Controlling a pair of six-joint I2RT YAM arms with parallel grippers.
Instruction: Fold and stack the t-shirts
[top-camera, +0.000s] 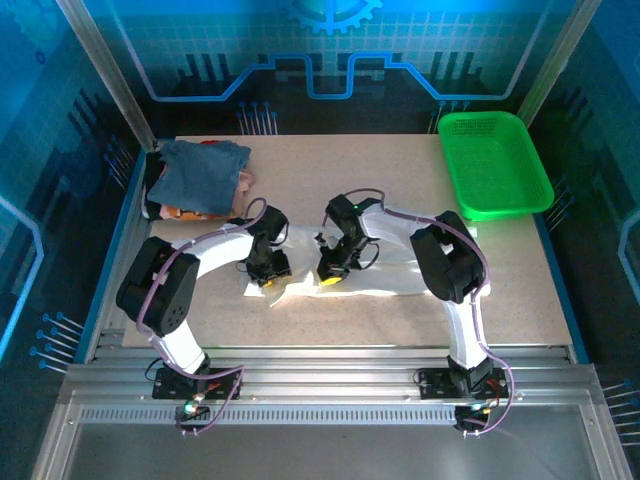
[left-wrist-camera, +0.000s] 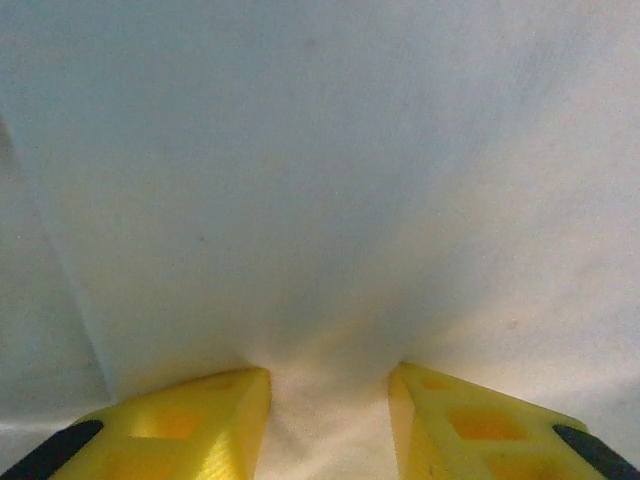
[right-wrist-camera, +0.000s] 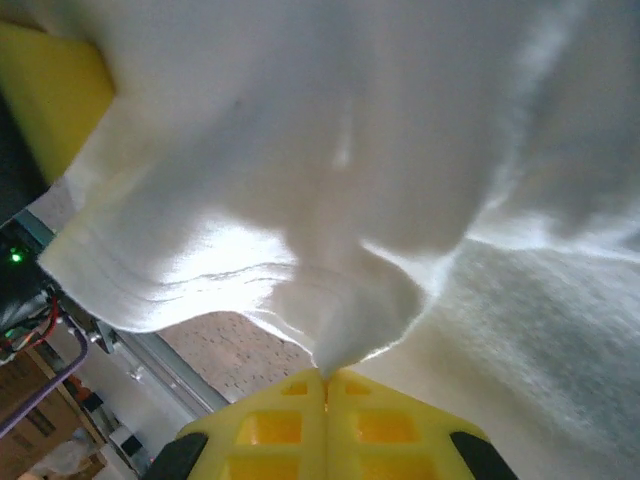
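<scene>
Thin white cloth t-shirt (top-camera: 390, 281) lies spread by the speckled beige table's (top-camera: 380, 190) near edge, right gripper (right-wrist-camera: 326, 378) clamped on a raised fold, left gripper (left-wrist-camera: 328, 385) open astride flat cloth — I'd close the left first, then carry both evenly across.

The shirt (left-wrist-camera: 320, 180) at the left gripper (left-wrist-camera: 328, 385) is thin, matt white cloth. The gripper's fingers (left-wrist-camera: 215, 415) are smooth yellow plastic. Beside the right gripper (right-wrist-camera: 327, 380), the counter (right-wrist-camera: 235, 352) looks speckled and grainy.

Both arms bend inward, left gripper (left-wrist-camera: 328, 385) parted, right gripper (right-wrist-camera: 326, 378) pinched closed.
</scene>
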